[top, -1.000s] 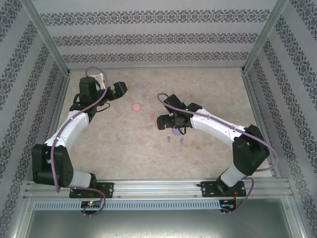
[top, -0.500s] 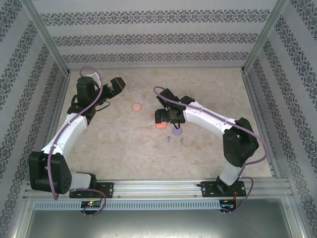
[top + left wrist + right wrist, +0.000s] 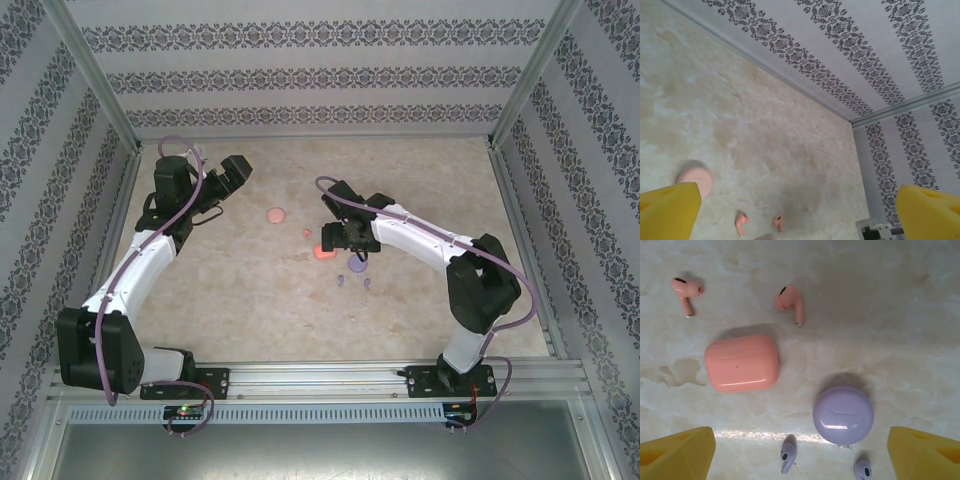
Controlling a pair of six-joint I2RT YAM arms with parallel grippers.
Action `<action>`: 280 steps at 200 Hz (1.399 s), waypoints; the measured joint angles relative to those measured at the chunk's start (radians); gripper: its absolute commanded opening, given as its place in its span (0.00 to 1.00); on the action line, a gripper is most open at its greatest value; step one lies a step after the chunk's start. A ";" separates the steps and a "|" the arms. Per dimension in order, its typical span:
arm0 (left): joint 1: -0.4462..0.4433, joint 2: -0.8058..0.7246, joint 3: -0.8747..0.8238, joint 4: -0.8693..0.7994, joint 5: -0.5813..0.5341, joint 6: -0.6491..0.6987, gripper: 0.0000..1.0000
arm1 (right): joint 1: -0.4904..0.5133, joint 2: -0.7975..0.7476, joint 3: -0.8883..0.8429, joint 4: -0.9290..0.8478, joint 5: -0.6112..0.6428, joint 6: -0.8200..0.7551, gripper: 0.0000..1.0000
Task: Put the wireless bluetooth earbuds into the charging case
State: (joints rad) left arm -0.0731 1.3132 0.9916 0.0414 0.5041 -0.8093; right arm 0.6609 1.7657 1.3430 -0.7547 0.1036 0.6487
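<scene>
As they lie apart, pink earbuds (image 3: pixel 785 299), stemmed

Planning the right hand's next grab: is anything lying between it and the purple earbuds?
Nothing visible does. The right hand is open, and both purple earbuds lie on the table within its span, just beside the purple case; the pink case sits farther off.

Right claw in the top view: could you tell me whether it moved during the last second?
Yes. The right claw has shifted toward the patterned far wall, away from the round purple plastic case and the salmon-pink rounded case, which stayed put.
</scene>
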 measured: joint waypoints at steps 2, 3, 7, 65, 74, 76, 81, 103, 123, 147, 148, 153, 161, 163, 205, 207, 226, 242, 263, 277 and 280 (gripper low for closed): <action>0.000 -0.001 -0.003 0.000 0.002 -0.003 0.99 | 0.001 0.005 0.005 0.000 0.000 0.000 0.89; 0.000 -0.001 -0.004 0.000 0.003 -0.005 0.99 | 0.002 0.007 0.006 0.000 0.000 -0.001 0.88; 0.000 -0.001 -0.010 0.001 0.006 -0.011 1.00 | 0.003 0.018 0.017 -0.001 -0.002 -0.001 0.88; -0.008 -0.006 -0.032 -0.004 0.027 0.034 1.00 | 0.029 0.206 0.158 -0.004 -0.027 -0.011 0.85; -0.010 -0.007 -0.031 -0.007 0.026 0.052 1.00 | 0.029 0.222 0.167 -0.006 -0.031 -0.012 0.84; -0.011 -0.008 -0.031 -0.008 0.026 0.056 1.00 | 0.029 0.226 0.169 -0.006 -0.031 -0.012 0.84; -0.012 -0.008 -0.028 -0.013 0.026 0.067 1.00 | 0.029 0.235 0.175 -0.008 -0.035 -0.014 0.84; -0.013 -0.008 -0.012 -0.031 0.022 0.105 1.00 | 0.029 0.267 0.196 -0.014 -0.042 -0.016 0.82; -0.013 -0.008 0.005 -0.044 0.013 0.137 1.00 | 0.035 0.288 0.216 -0.023 -0.045 -0.019 0.80; -0.013 -0.008 0.014 -0.053 0.004 0.161 1.00 | 0.049 0.312 0.248 -0.029 -0.045 -0.019 0.79; -0.013 -0.008 0.014 -0.053 0.004 0.162 1.00 | 0.049 0.313 0.249 -0.029 -0.045 -0.019 0.79; -0.013 -0.007 0.014 -0.054 0.003 0.164 1.00 | 0.051 0.318 0.254 -0.030 -0.045 -0.019 0.79; -0.013 -0.006 0.014 -0.055 0.003 0.168 1.00 | 0.055 0.325 0.260 -0.032 -0.045 -0.019 0.78; -0.013 -0.005 0.014 -0.055 0.003 0.169 1.00 | 0.055 0.327 0.262 -0.033 -0.045 -0.019 0.78; -0.013 0.004 0.014 -0.056 0.003 0.178 1.00 | 0.057 0.366 0.295 -0.063 -0.033 -0.019 0.77; -0.013 0.004 0.014 -0.056 0.003 0.178 1.00 | 0.057 0.368 0.296 -0.064 -0.032 -0.019 0.77; -0.013 0.005 0.014 -0.056 0.003 0.179 1.00 | 0.057 0.380 0.300 -0.069 -0.025 -0.019 0.77; -0.013 0.005 0.014 -0.056 0.003 0.179 0.99 | 0.057 0.393 0.307 -0.076 -0.022 -0.019 0.77; -0.013 0.006 0.014 -0.055 0.003 0.182 1.00 | 0.057 0.413 0.321 -0.082 -0.022 -0.019 0.77; -0.013 0.007 0.014 -0.056 0.003 0.182 1.00 | 0.057 0.424 0.332 -0.084 -0.022 -0.019 0.76; -0.013 0.007 0.014 -0.056 0.003 0.182 1.00 | 0.057 0.426 0.334 -0.084 -0.022 -0.019 0.76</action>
State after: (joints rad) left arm -0.0860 1.3205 1.0058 -0.0143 0.5076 -0.6273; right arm 0.7177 2.1914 1.6772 -0.8383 0.0814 0.6296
